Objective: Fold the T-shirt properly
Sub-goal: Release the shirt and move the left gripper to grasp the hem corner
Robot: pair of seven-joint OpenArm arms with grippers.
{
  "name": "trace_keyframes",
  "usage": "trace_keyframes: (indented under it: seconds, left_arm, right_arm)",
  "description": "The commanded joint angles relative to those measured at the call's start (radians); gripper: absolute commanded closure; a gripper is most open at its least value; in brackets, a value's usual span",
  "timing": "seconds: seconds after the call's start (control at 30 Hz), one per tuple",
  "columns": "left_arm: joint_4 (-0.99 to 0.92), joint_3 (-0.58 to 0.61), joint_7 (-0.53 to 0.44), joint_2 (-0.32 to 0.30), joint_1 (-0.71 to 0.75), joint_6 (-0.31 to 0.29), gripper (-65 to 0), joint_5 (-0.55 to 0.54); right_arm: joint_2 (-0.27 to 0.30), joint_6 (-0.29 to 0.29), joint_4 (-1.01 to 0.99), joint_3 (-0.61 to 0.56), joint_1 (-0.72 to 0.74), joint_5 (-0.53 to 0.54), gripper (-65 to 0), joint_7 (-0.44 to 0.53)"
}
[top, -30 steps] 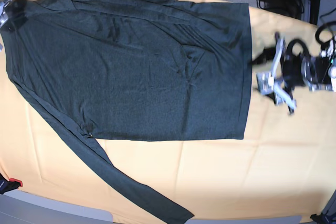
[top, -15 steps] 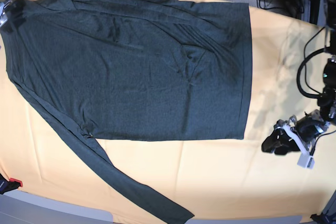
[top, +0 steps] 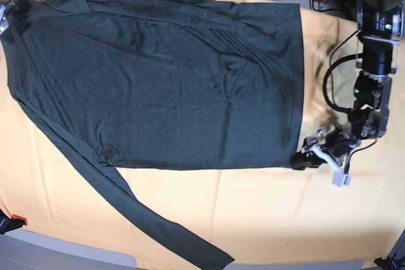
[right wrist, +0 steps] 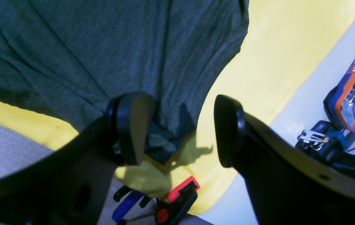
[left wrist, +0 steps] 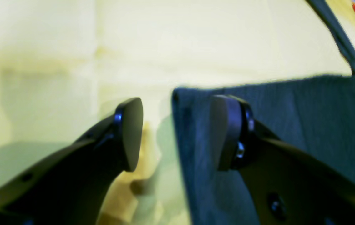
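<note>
At T-shirt (top: 164, 80) corner, left gripper (top: 310, 156) low.

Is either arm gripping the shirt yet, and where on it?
No. The left gripper is open astride the shirt's hem corner, not closed. The right gripper is open over the collar end, holding nothing.

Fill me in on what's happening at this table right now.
A two-armed robot is working on folding a dark T-shirt that lies spread on a yellow-orange cloth, one long sleeve trailing toward the near edge. The left gripper is at the shirt's near hem corner, jaws open, one finger over the fabric and one over the cloth. The right gripper is open over the shirt's opposite end. Neither holds anything yet.
</note>
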Motion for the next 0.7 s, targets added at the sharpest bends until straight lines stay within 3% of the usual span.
trace_keyframes:
  seconds: [0.0, 0.3, 0.5, 0.6, 0.67]
  left_arm:
    - [0.010, -0.012, -0.021, -0.007, -0.030, 0.003, -34.5, 0.008]
    - [0.010, -0.011, 0.041, 0.035, -0.021, -0.005, -34.5, 0.009]
    - [0.010, -0.011, 0.116, 0.037, -0.022, -0.194, -34.5, -0.102]
    - [0.010, -0.011, 0.124, 0.037, -0.022, -0.217, -34.0, -0.117]
    - [0.010, -0.011, 0.113, 0.037, -0.022, -0.209, -28.9, -0.114]
  right_arm:
    - [0.017, -0.008, 0.006, 0.016, -0.002, -0.001, -36.4, 0.008]
    - [0.017, -0.008, 0.006, 0.016, -0.002, -0.001, -36.4, 0.008]
    - [0.017, -0.008, 0.006, 0.016, -0.002, 0.003, -36.4, 0.009]
    - [0.017, -0.008, 0.006, 0.016, -0.002, 0.003, -36.4, 0.009]
    - [0.017, -0.008, 0.006, 0.016, -0.002, 0.003, -36.4, 0.009]
